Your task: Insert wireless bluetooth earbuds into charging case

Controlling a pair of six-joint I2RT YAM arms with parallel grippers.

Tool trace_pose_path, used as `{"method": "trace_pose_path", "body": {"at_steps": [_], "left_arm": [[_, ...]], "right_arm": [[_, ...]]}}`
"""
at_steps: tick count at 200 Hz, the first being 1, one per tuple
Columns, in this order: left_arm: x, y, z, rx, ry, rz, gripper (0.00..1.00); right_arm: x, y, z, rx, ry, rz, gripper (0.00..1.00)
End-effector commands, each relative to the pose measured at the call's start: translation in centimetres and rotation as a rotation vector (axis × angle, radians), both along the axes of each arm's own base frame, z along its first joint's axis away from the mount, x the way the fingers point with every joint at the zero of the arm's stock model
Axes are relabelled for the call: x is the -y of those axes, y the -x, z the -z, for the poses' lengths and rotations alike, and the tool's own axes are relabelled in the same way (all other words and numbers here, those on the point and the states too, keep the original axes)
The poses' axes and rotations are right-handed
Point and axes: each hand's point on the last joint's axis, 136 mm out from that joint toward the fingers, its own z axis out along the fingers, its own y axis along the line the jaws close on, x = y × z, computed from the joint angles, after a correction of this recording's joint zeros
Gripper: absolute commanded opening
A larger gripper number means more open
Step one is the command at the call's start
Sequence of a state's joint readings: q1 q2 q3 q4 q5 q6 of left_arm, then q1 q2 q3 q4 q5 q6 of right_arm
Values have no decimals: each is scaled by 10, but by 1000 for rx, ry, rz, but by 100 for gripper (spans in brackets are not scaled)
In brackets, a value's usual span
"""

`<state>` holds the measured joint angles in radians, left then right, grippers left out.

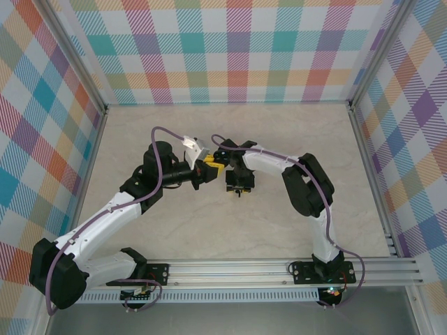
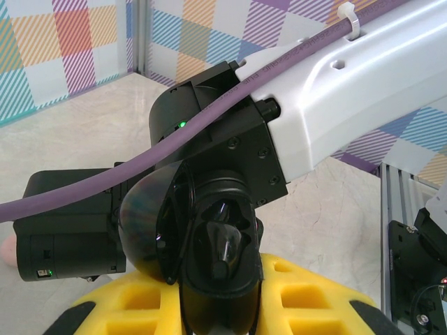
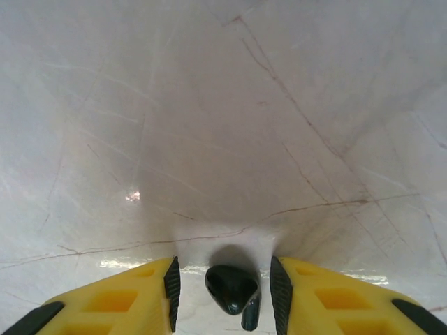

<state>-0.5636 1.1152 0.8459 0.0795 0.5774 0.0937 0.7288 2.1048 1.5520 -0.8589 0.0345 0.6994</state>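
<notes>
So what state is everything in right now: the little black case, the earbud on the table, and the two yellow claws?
charging case: lid open, held in the left gripper.
left gripper: shut on the charging case.
black earbud: lying loose on the table, not in the case.
right gripper: open, one finger on either side of the black earbud, with a gap on both sides.
</notes>
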Motion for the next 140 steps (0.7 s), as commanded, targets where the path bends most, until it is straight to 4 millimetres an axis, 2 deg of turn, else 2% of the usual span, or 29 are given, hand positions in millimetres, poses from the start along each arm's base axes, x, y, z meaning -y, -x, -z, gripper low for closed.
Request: {"method": "trace_pose_path", "body": {"at_steps": [1, 140], "left_arm": [[3, 6, -8, 24, 13, 18, 19], [2, 6, -8, 24, 16, 14, 19]], "right_arm": [[5, 7, -2, -16, 37, 41, 40], [0, 12, 1, -23, 50, 37, 35]]}}
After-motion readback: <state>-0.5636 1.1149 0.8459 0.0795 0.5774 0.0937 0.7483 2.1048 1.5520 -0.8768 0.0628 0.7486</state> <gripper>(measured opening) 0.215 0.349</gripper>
